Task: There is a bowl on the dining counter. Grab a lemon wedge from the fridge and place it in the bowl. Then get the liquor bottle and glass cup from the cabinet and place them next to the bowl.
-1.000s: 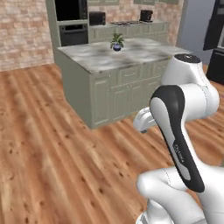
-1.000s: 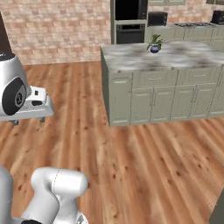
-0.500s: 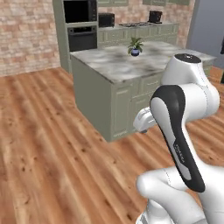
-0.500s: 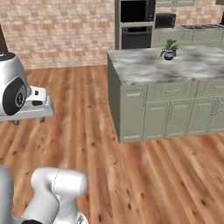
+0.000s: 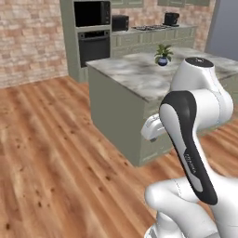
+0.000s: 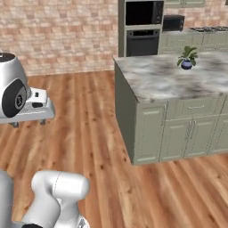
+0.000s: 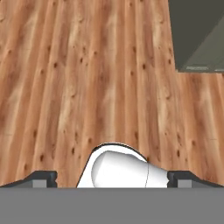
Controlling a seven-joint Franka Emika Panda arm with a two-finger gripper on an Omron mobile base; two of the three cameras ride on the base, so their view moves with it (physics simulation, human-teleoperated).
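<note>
Robot on wood floor (image 7: 87,78), in transit step, nothing fetched yet. Gripper (image 7: 111,178) wide open, empty, pointing at floor. Dining counter (image 6: 164,80) far right, plant (image 6: 187,58) on top. Next: find fridge, drive there.

the one bit of lettering i can find is a small pale mark on the black band of the arm (image 5: 193,158), in my left base view, below the marble worktop (image 5: 139,74). it's too small and blurred for me to read. i see no other text, label or number.
</note>
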